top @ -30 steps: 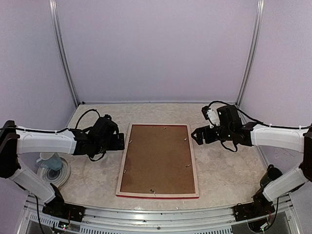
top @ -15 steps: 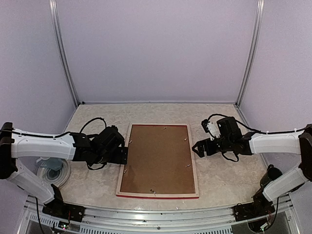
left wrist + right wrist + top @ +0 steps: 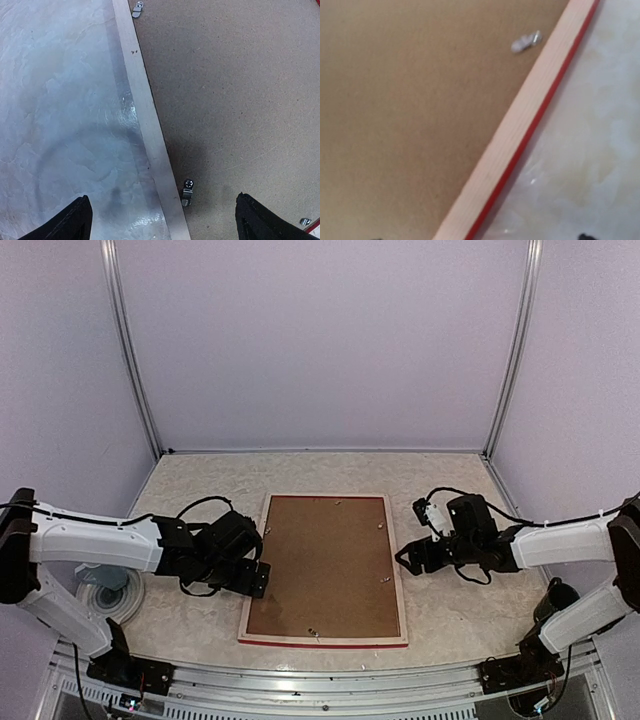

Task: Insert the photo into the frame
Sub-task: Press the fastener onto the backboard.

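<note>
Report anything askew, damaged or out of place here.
Nothing stands out. The frame lies back-up, roughly square to the table, its brown backing panel seated flat inside the pale wood border, with no damage or spill visible.

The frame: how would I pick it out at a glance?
Look at the middle of the marbled table. The frame lies flat there, back up, filled by a brown backing board. Its pale wood border and red near edge set it apart.
</note>
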`<control>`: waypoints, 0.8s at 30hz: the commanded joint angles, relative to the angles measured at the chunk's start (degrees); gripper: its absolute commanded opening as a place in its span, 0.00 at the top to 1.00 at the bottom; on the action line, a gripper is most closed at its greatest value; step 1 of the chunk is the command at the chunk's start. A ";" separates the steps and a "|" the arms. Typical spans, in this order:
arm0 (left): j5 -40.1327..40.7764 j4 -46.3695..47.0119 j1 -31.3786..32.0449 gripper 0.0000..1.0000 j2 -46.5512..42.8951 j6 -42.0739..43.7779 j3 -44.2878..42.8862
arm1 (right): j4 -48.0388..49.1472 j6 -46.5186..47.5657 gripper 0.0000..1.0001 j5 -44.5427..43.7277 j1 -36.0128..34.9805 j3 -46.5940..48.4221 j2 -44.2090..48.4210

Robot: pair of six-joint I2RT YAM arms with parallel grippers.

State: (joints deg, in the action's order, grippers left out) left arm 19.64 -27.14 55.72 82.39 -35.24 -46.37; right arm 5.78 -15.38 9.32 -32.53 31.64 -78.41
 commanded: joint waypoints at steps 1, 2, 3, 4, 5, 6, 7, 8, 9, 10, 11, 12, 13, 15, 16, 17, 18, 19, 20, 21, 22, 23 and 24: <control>-0.79 -2.36 0.41 0.02 3.08 2.66 -2.47 | 4.79 -0.28 0.21 1.24 -0.87 -1.42 -3.40; -0.59 -2.85 0.43 0.02 3.64 2.97 -2.99 | 4.97 -0.14 0.24 1.19 -1.17 -1.00 -4.60; -0.55 -3.26 0.38 0.03 4.49 3.29 -3.51 | 5.27 -0.11 0.26 0.86 -1.47 -0.66 -5.69; -0.59 -3.44 0.39 0.04 4.98 3.60 -3.83 | 5.48 -0.02 0.27 0.30 -1.93 -0.35 -6.84; -0.77 -3.40 0.43 0.05 5.65 3.82 -4.04 | 5.67 0.05 0.27 -0.47 -2.38 -0.09 -7.85; -0.94 -3.26 0.38 0.05 5.93 3.98 -4.14 | 5.74 0.08 0.27 -1.23 -2.84 0.18 -8.88; -1.21 -3.03 0.43 0.06 6.29 4.07 -4.19 | 5.66 0.08 0.27 -1.95 -3.27 0.56 -9.78; -1.49 -2.82 0.37 0.06 6.57 4.12 -4.09 | 5.59 0.08 0.27 -2.25 -3.52 0.85 -10.66; -1.65 -2.67 0.39 0.06 6.71 4.21 -4.08 | 5.56 0.04 0.27 -2.35 -3.65 1.10 -11.40; -1.89 -2.56 0.41 0.08 6.87 4.28 -4.15 | 5.51 -0.07 0.27 -2.55 -3.63 1.33 -12.06; -2.01 -2.55 0.41 0.09 7.03 4.37 -4.27 | 5.45 -0.09 0.27 -2.64 -3.67 1.51 -12.53; -2.10 -2.58 0.42 0.10 7.27 4.40 -4.40 | 5.39 -0.19 0.27 -2.71 -3.73 1.64 -12.94; -2.21 -2.67 0.43 0.11 7.34 4.40 -4.43 | 5.34 -0.41 0.27 -2.84 -3.72 1.73 -13.21; -2.47 -3.02 0.39 0.11 7.39 4.39 -4.63 | 5.13 -0.61 0.28 -3.99 -3.78 1.85 -13.43; -2.57 -3.32 0.41 0.13 7.31 4.42 -4.71 | 5.04 -0.62 0.29 -4.56 -3.71 1.77 -13.43; -2.59 -3.73 0.42 0.13 7.13 4.40 -4.74 | 4.95 -0.72 0.30 -4.87 -3.71 1.72 -13.43; -2.36 -4.19 0.36 0.14 6.89 4.33 -4.78 | 4.99 -0.69 0.31 -5.04 -3.69 1.68 -13.43; -2.06 -4.76 0.27 0.14 6.75 4.23 -4.78 | 4.95 -0.66 0.32 -5.01 -3.67 1.74 -13.49; -1.87 -5.22 0.16 0.14 6.52 4.14 -4.79 | 5.01 -0.73 0.33 -4.75 -3.63 1.76 -13.63; -1.81 -5.67 -0.01 0.14 6.48 4.09 -4.78 | 5.03 -0.69 0.34 -4.56 -3.67 1.83 -13.75; -1.75 -6.18 -0.23 0.15 6.51 4.13 -4.78 | 5.03 -0.71 0.35 -4.50 -3.68 1.85 -13.92; -1.65 -6.57 -0.37 0.15 6.63 4.25 -4.78 | 5.03 -0.73 0.35 -4.40 -3.68 1.92 -14.08; -1.62 -6.93 -0.47 0.15 6.85 4.41 -4.80 | 5.04 -0.79 0.36 -4.26 -3.70 2.00 -14.27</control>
State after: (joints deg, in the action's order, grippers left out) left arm 17.76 -31.40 55.68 89.17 -31.42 -49.71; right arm 12.40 -15.94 6.20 -35.90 33.08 -90.96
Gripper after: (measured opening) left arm 0.852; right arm 0.652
